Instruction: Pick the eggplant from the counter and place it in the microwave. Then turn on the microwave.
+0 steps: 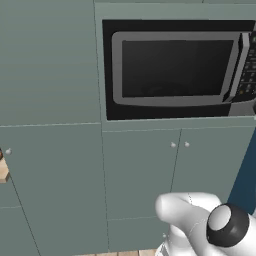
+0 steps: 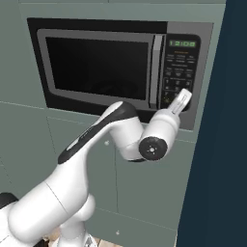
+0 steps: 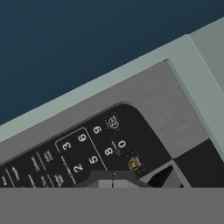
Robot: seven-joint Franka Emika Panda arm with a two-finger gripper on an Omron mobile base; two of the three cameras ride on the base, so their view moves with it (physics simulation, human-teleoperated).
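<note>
Now | microwave [image 2: 120, 67]: black, grey-framed dark door closed, green display lit | end effector [image 2: 184, 99]: clenched, empty, at keypad [image 2: 177, 77]

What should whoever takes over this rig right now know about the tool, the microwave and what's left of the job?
Tool: shut, holding nothing, tip at the lower part of the keypad; in the hand view the number keys sit just ahead of the fingertips.
Microwave: door closed, display lit green. The window is too dark to tell whether the eggplant is inside.
Done: door shut, arm brought to the controls.
Left: press the start button; whether it has been pressed can't be told.
</note>
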